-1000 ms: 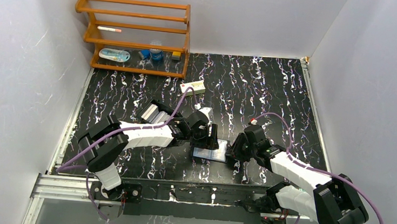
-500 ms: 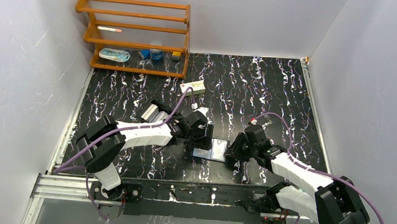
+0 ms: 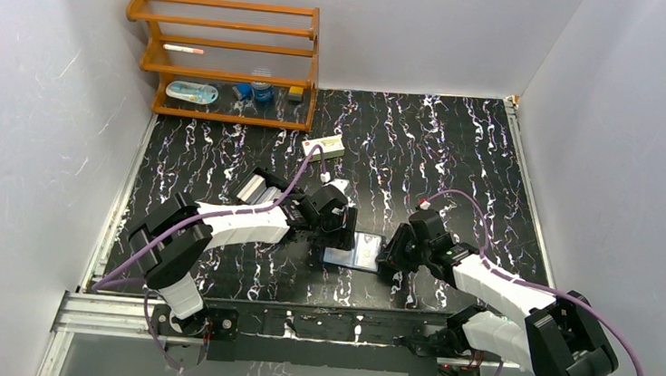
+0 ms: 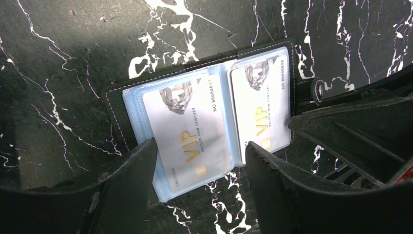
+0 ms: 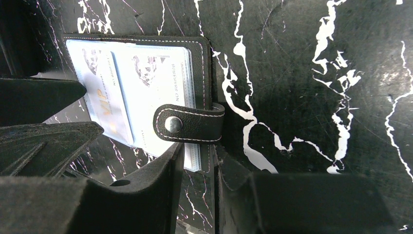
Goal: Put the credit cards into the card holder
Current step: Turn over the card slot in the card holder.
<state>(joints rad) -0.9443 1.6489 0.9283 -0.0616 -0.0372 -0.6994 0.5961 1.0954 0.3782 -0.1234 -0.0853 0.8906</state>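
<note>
At centre of the top view, card holder (image 3: 353,250) lies open on the worktop (image 3: 459,163), two credit cards (image 4: 192,129) in its sleeves. Left fingers (image 4: 122,195) spread wide over one card; right fingers (image 5: 146,195) slightly open at the holder's edge below the snap tab (image 5: 187,124).

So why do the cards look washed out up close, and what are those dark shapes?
Left wrist view: glossy sleeves of the card holder throw pale glare over the cards, print legible; the left fingers are dark and slightly soft, probably too near the lens. Right wrist view: the cards are brightly lit.
</note>
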